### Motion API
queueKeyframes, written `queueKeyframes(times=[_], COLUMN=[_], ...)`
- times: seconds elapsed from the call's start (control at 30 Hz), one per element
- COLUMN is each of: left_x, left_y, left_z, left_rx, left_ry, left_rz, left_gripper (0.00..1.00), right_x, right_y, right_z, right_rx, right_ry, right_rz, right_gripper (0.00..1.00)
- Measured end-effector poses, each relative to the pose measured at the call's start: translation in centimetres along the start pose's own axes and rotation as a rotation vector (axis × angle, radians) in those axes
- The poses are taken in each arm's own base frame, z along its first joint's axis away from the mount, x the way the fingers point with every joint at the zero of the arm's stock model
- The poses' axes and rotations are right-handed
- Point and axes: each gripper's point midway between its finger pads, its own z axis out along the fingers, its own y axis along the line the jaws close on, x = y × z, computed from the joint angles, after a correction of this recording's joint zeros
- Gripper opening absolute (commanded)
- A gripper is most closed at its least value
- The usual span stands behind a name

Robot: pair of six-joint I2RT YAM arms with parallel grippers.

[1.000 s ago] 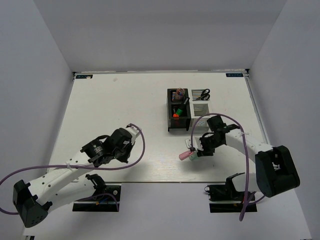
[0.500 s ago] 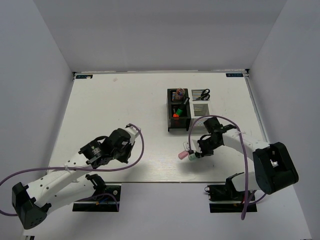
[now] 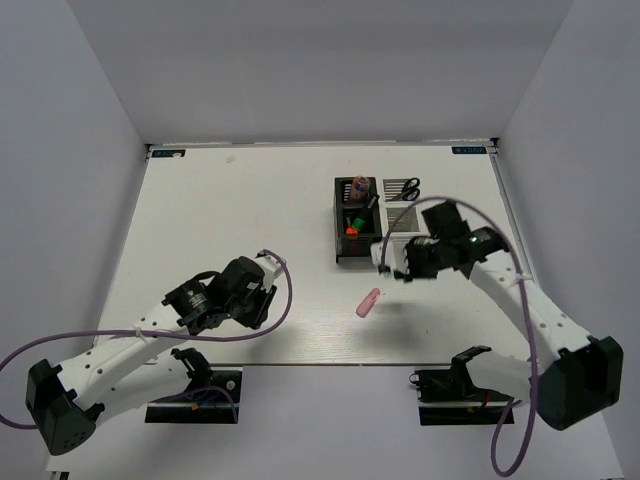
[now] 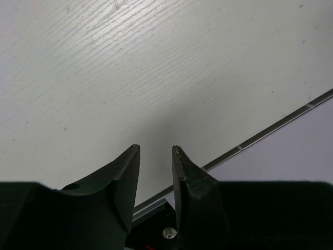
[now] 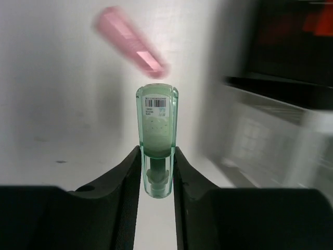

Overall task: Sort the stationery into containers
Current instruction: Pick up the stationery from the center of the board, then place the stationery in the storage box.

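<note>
pinching mint tube in right tool at frame centre; holding left tool slightly spread above table.

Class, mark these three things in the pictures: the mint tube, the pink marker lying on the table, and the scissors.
mint tube (image 5: 156, 130): right wrist view, body below the barcode label.
pink marker (image 3: 368, 303): top external view, middle of its barrel.
scissors (image 3: 408, 189): top external view, middle of the black pair.
</note>
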Motion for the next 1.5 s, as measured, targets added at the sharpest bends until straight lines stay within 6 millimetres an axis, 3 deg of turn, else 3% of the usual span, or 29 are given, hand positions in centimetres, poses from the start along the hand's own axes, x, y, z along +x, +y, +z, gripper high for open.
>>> queueKeyframes(times=[0.07,0.17,0.23,0.33,0.5,0.7,0.93,1.17,1.27,1.3,1.33,1.37,1.43,1.47,1.5], left_x=[0.1,0.2,0.2,0.2,0.2,0.2,0.3,0.3,0.3,0.3,0.3,0.3,0.2,0.1,-0.1], left_y=[-0.1,-0.1,-0.2,-0.2,-0.3,-0.3,-0.3,-0.2,-0.2,-0.2,-0.3,-0.3,-0.5,-0.6,-0.8], left_z=[0.1,0.2,0.2,0.2,0.2,0.2,0.3,0.3,0.3,0.3,0.3,0.3,0.3,0.4,0.4], left_rx=[0.004,0.006,0.008,0.012,0.014,0.014,0.013,0.013,0.014,0.014,0.015,0.018,0.027,0.035,0.045], left_ry=[0.011,0.017,0.016,0.016,0.018,0.019,0.022,0.025,0.025,0.025,0.026,0.025,0.022,0.017,0.012], left_rz=[0.001,0.002,0.002,0.002,0.004,0.006,0.010,0.016,0.017,0.017,0.018,0.018,0.020,0.020,0.018], left_gripper=[0.42,0.44,0.44,0.46,0.46,0.47,0.48,0.51,0.51,0.51,0.51,0.51,0.43,0.24,0.12], right_x=[-2.8,-4.9,-4.2,-1.7,1.5,1.3,0.9,2.1,2.4,2.5,2.5,2.4,2.4,2.3,2.2], right_y=[-4.5,-8.9,-10.7,-12.7,-16.1,-18.5,-18.1,-17.1,-17.0,-16.9,-16.9,-16.9,-16.9,-16.8,-16.8], right_z=[-4.5,-9.8,-12.1,-13.2,-12.3,-12.0,-9.7,-5.9,-5.1,-4.9,-4.9,-4.9,-4.9,-4.9,-5.0], right_rx=[0.154,0.351,0.448,0.515,0.545,0.570,0.445,0.300,0.269,0.267,0.266,0.266,0.268,0.268,0.268], right_ry=[-0.005,0.019,0.108,0.270,0.470,0.525,0.527,0.556,0.566,0.566,0.566,0.565,0.563,0.558,0.552], right_rz=[-0.018,-0.043,-0.041,-0.026,-0.084,-0.199,-0.346,-0.417,-0.425,-0.422,-0.424,-0.423,-0.418,-0.404,-0.397], right_gripper=[0.00,0.00,0.00,0.00,0.00,0.00,0.00,0.00,0.51,0.63,0.66,0.64,0.45,0.33,0.19])
